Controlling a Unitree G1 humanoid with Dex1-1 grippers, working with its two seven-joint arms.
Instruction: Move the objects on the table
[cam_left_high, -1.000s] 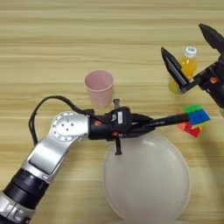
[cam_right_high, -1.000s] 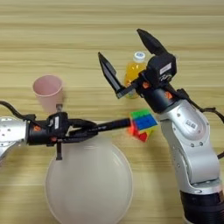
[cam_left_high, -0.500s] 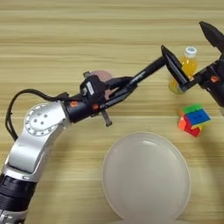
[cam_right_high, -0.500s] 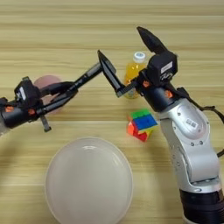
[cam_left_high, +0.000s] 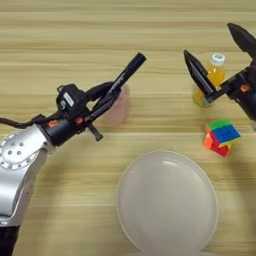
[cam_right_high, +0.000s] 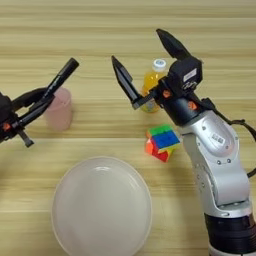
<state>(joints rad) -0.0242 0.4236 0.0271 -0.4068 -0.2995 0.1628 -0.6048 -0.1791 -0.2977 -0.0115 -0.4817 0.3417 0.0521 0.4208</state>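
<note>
L claw (cam_left_high: 107, 97), clenched on slim black pen (cam_left_high: 129, 69), has swung from over large round beige plate (cam_left_high: 167, 200) up to pale pink plastic cup (cam_right_high: 58, 110), prob. on past it to the left next; R claw (cam_right_high: 146, 65) spread wide above small orange-juice bottle w/ white cap (cam_right_high: 152, 82) on wood-grain tabletop (cam_left_high: 65, 30)

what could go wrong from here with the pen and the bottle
The left claw holds the black pen near one end, its long free end jutting out over the pink cup. A careless swing might tip the cup. The right claw hangs wide open high above the juice bottle, both fingers well clear of the table; closing here would grip only air.
</note>
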